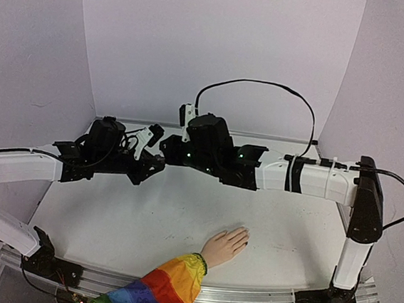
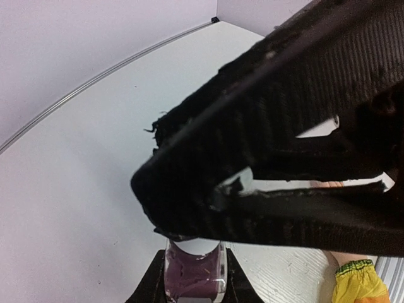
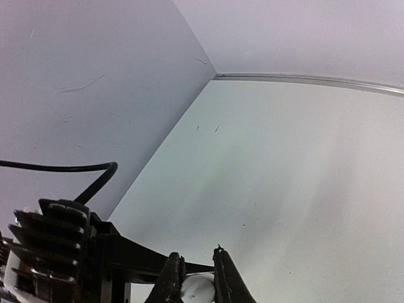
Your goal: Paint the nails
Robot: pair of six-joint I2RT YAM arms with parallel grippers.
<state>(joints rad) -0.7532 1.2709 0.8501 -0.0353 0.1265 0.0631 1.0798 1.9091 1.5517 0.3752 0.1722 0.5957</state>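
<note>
Now, left tool [image 2: 192, 283]: clamped low on the polish bottle [image 2: 192, 273]; dark purple liquid shows between its fingers; the bottle looks upright
Right tool [image 3: 197, 278]: closed down on a small white cap [image 3: 199, 289]; in the left wrist view its tip sits right over the bottle's top, so I take that piece for the brush cap
Meeting place: in the air over the far middle of the counter [image 1: 109, 221]; both arms reach inward
Mannequin hand [image 1: 225, 245]: flat, palm down, near the counter's front edge; well apart from both tools; its rainbow sleeve [image 1: 171, 286] runs off the front edge
Nails [image 1: 245, 241]: at the fingertips, pointing right; too small to tell singly; one dark spot shows at a tip; the rest look bare
Step in hand: most likely freeing the brush from the bottle; painting looks barely begun
Doing it well: hold the bottle firm and upright; turn and lift the cap straight along the neck, never sideways; wipe the brush on the rim; carry it steadily across; touch one nail at a time with the bristle tip only
Risk: a loaded brush could drip on the counter on the way
</note>
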